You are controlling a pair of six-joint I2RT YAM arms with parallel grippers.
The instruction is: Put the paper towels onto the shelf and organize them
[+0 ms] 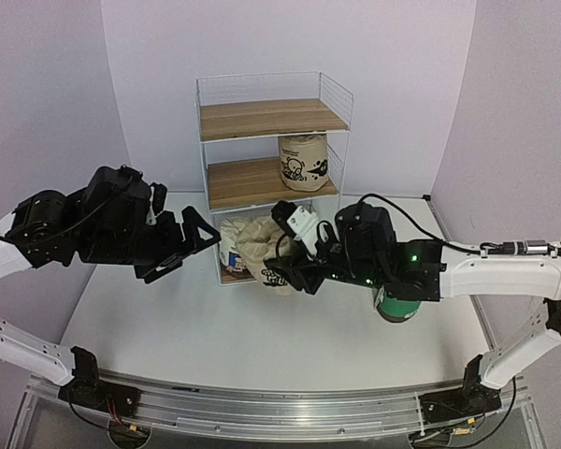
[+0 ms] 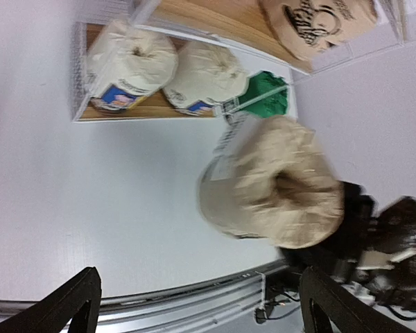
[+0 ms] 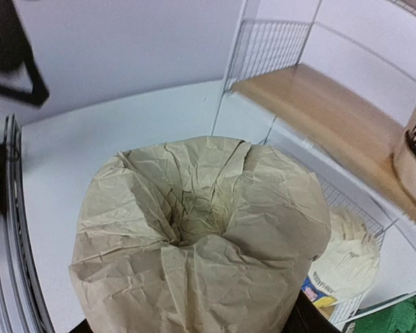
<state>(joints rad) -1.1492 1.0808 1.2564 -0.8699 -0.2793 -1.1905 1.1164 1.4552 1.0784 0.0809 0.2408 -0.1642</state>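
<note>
- Left pincer (image 1: 189,249) hung above the worktop (image 1: 168,327), left of the shelf (image 1: 273,94); fingers (image 2: 76,300) spread wide apart, nothing between them.
- Right pincer (image 1: 280,267) was clamped on a beige paper towel roll (image 3: 201,243), gathered top facing the wrist camera.
- The held beige roll (image 1: 265,251) sat just in front of the shelf's bottom level; could not tell if it touched the worktop or hung clear.
- Two white paper towel rolls (image 2: 130,66) with blue-yellow labels stood side by side on the bottom board (image 2: 111,111), touching or nearly so.
- A second beige roll (image 1: 304,161) with black print stood upright on the middle board (image 1: 252,182), at its right end.
- Top board (image 1: 266,117) carried no roll.
- A green paper towel roll (image 1: 397,306) stood on the worktop under the right arm, right of the shelf and off the boards.
</note>
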